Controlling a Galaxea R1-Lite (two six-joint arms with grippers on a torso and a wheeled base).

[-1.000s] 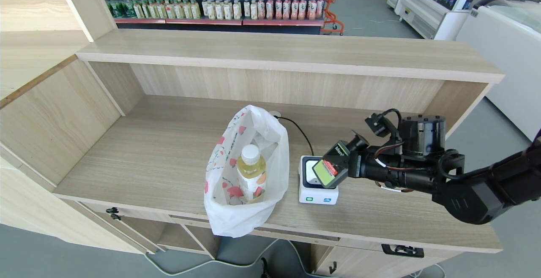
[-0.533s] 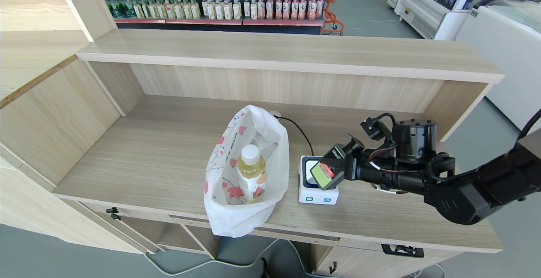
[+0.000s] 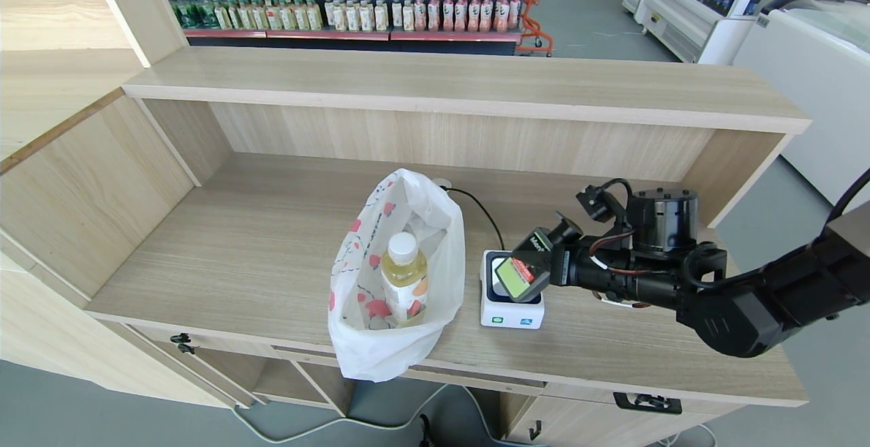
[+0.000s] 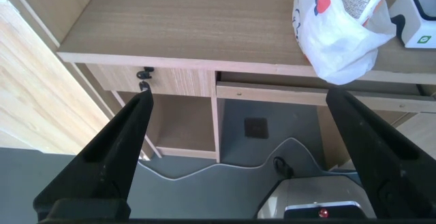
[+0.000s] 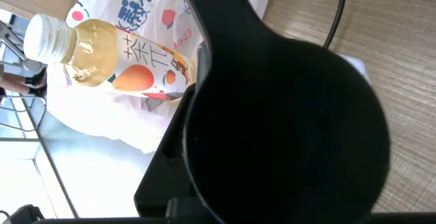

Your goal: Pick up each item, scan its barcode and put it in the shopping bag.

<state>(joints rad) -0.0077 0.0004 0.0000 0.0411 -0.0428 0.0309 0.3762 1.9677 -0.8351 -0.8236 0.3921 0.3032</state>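
My right gripper (image 3: 537,267) is shut on a small black pack with a green and red label (image 3: 516,277), holding it tilted just above the white barcode scanner (image 3: 511,312). In the right wrist view the dark pack (image 5: 286,115) blocks most of the scene. Left of the scanner a white patterned shopping bag (image 3: 380,345) stands open, with a tea bottle (image 3: 404,274) upright inside. My left gripper (image 4: 238,156) hangs open and holds nothing, above and in front of the counter's front edge. From there the bag (image 4: 334,47) and the scanner (image 4: 419,26) show at the top of its view.
A black cable (image 3: 479,212) runs from the scanner to the back of the wooden counter (image 3: 258,243). A raised ledge (image 3: 462,87) walls the back, and side panels close both ends. Drawers with black handles (image 4: 143,74) sit under the front edge.
My right arm has barely moved, and the pack still hangs over the scanner's window. The bag and bottle stay put.
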